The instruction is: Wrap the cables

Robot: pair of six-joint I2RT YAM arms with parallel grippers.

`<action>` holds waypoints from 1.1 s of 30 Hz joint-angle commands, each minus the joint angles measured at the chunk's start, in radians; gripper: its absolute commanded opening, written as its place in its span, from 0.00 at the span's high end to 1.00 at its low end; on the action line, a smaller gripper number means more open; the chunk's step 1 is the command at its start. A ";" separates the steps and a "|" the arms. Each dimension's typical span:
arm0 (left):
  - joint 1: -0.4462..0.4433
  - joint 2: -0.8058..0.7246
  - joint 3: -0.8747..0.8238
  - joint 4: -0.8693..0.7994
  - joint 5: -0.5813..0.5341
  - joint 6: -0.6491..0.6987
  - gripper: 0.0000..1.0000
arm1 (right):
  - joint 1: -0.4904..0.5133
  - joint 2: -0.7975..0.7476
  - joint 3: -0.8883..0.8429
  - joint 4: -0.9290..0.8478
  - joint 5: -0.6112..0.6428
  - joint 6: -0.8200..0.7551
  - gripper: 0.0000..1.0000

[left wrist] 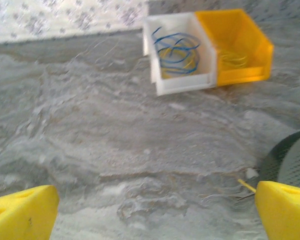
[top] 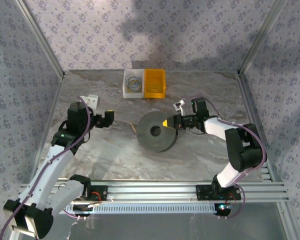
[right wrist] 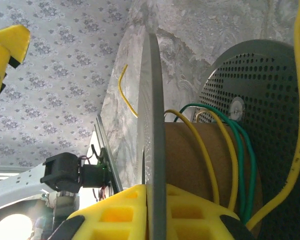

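A dark grey spool (top: 157,131) lies flat mid-table. My right gripper (top: 169,122) is at its right edge. In the right wrist view the yellow jaws (right wrist: 155,205) are shut on the spool's thin upper flange (right wrist: 152,115). The yellow wire (right wrist: 205,150) loops loosely around the brown core beside a green wire (right wrist: 242,160), and a free yellow end (right wrist: 124,90) curls past the flange. My left gripper (top: 110,118) hovers left of the spool, open and holding nothing (left wrist: 155,212). A short yellow wire tip (left wrist: 246,185) pokes out beside the spool's edge (left wrist: 290,160).
A white bin (top: 133,84) holding blue and yellow wire coils and an orange bin (top: 154,83) stand side by side at the back, seen also as the white bin (left wrist: 185,86) and orange bin (left wrist: 242,75). Patterned walls enclose the table.
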State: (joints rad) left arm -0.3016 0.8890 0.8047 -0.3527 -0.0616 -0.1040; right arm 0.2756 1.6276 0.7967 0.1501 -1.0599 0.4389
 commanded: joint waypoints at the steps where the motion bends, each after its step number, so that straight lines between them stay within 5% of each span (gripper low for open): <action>1: -0.006 -0.018 -0.021 0.051 -0.103 -0.052 0.00 | 0.007 0.023 0.005 -0.039 0.096 -0.060 0.79; 7: -0.005 -0.032 -0.073 0.107 -0.196 -0.086 0.00 | 0.008 0.003 0.104 -0.256 0.155 -0.184 0.52; 12: 0.002 -0.040 -0.103 0.154 -0.251 -0.069 0.00 | -0.008 -0.037 0.221 -0.506 0.229 -0.319 0.18; 19: 0.042 -0.078 -0.213 0.331 -0.432 -0.048 0.00 | -0.119 -0.201 0.290 -0.691 0.485 -0.430 0.00; 23: 0.129 -0.055 -0.362 0.564 -0.455 -0.030 0.00 | -0.159 -0.393 0.133 -0.441 0.802 -0.439 0.00; 27: 0.178 0.108 -0.429 0.747 -0.429 -0.036 0.00 | -0.184 -0.521 -0.170 0.040 1.060 -0.443 0.00; 30: 0.179 0.269 -0.406 0.813 -0.418 -0.013 0.00 | -0.192 -0.496 -0.328 0.305 1.146 -0.478 0.00; 33: 0.185 0.392 -0.391 0.885 -0.426 0.038 0.00 | -0.199 -0.409 -0.357 0.366 1.185 -0.512 0.00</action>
State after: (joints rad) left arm -0.1242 1.2190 0.3843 0.3691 -0.4801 -0.1158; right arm 0.0818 1.1820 0.4557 0.2798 -0.0097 -0.0204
